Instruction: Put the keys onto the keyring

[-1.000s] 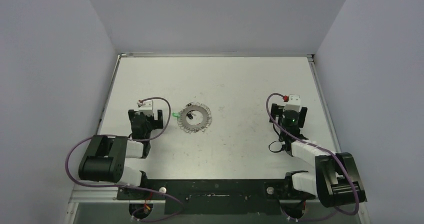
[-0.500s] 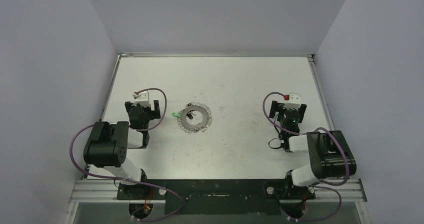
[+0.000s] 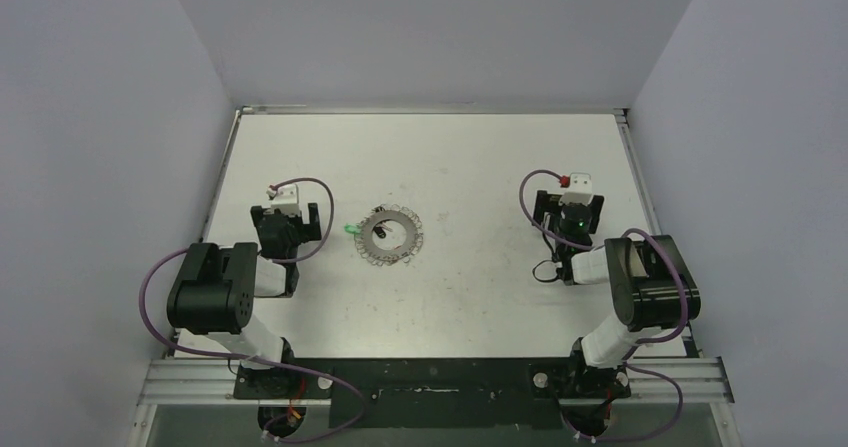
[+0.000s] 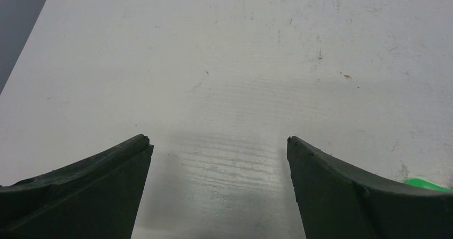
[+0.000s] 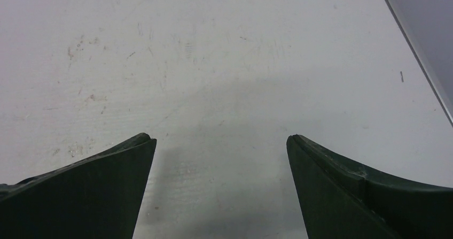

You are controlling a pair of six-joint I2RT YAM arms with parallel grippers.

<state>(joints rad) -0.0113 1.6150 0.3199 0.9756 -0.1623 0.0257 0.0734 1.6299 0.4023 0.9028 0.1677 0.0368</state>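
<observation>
My left gripper point(image 4: 217, 143) and right gripper point(image 5: 220, 140) both gape wide, holding nothing. The keys point(image 3: 381, 231) at the keyring point(image 3: 396, 244) are tiny, so I judge a clumsy pinch may flick them away.

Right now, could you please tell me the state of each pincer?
Left black two-finger pincer: open, holding nothing.
Right black two-finger pincer: open, holding nothing.
</observation>
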